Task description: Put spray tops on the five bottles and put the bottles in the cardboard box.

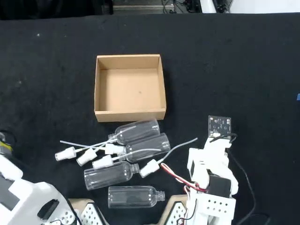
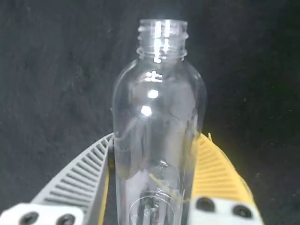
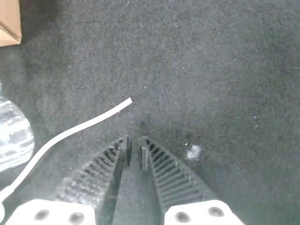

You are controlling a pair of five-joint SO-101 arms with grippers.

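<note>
**Pincer on a bare bottle, spray top not yet fitted**

Left wrist view: the left pincer (image 2: 157, 140) looks clamped on a bottle (image 2: 158, 112), with ribbed fingers (image 2: 79, 180) against both flanks. The bottle is clear glossy plastic with rounded shoulders and an open threaded neck. I judge this to be the first step: one bottle is gripped and has no top.

Right wrist view: the right pincer (image 3: 134, 143) is closed on nothing above the felt-like black counter (image 3: 225, 70), beside a thin white tube (image 3: 93, 118).

High view: no bottle is in the cardboard box (image 1: 130, 115). The other bottles (image 1: 147, 146) and white spray tops (image 1: 65, 153) lie heaped just beside one wall. Next, the right arm should fetch a top and feed its limp tube into the neck.
</note>
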